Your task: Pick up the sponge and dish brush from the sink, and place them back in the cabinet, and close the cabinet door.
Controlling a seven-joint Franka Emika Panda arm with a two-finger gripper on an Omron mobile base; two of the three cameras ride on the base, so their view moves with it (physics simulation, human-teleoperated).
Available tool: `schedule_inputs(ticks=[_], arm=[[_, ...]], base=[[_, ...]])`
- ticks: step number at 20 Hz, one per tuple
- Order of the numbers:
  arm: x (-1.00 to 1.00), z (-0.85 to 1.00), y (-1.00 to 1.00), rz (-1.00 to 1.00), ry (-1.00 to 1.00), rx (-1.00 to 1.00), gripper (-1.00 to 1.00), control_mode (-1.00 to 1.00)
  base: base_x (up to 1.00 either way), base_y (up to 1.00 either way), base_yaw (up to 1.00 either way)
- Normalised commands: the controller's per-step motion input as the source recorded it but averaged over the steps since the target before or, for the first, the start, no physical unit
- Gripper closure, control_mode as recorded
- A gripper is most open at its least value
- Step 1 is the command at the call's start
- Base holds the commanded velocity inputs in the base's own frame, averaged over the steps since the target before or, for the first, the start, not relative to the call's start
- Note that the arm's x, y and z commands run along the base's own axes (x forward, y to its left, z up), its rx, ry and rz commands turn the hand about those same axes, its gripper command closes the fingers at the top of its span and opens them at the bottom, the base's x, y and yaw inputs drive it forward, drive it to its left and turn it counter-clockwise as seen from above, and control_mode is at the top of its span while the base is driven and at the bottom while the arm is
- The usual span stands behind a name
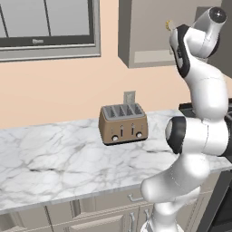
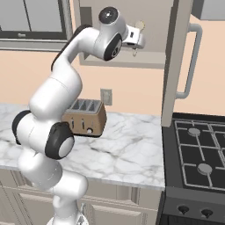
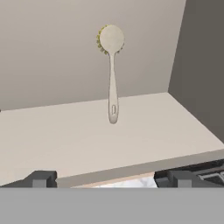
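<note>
Hovering with jaws wide apart and empty, the tool (image 3: 105,179) sits at the bottom of the hand view, before the cabinet (image 3: 87,135) shelf edge. Further in, dish brush (image 3: 112,74) stands upright at frame centre, handle end on the shelf, round head against the back wall. In the right base view, cabinet door (image 2: 176,66) is open, upper right; toaster (image 2: 85,116) on worktop (image 2: 127,149) below.

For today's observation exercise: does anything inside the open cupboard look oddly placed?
Yes. The dish brush stands upright inside the cabinet, handle end on the shelf and round head against the back wall, not lying flat. The open gripper sits just outside the shelf edge, holding nothing.
</note>
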Motion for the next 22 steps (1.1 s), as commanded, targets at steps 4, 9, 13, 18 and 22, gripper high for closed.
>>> schedule_inputs(ticks=[4, 9, 13, 18, 22], arm=[[-0.52, 0.0, 0.03, 0.0, 0.0, 0.0, -1.0, -1.0], [-0.57, 0.01, 0.03, 0.0, 0.0, 0.0, -1.0, -1.0], [-0.53, 0.0, 0.23, 0.0, 0.0, -0.02, -1.0, -1.0], [-0.56, 0.0, 0.31, 0.0, 0.0, -0.03, -1.0, -1.0], [-0.55, 0.0, 0.23, 0.0, 0.0, -0.01, -1.0, -1.0]], base=[[0.0, 0.0, 0.0], [0.0, 0.0, 0.0], [0.0, 0.0, 0.0], [0.0, 0.0, 0.0], [0.0, 0.0, 0.0]])
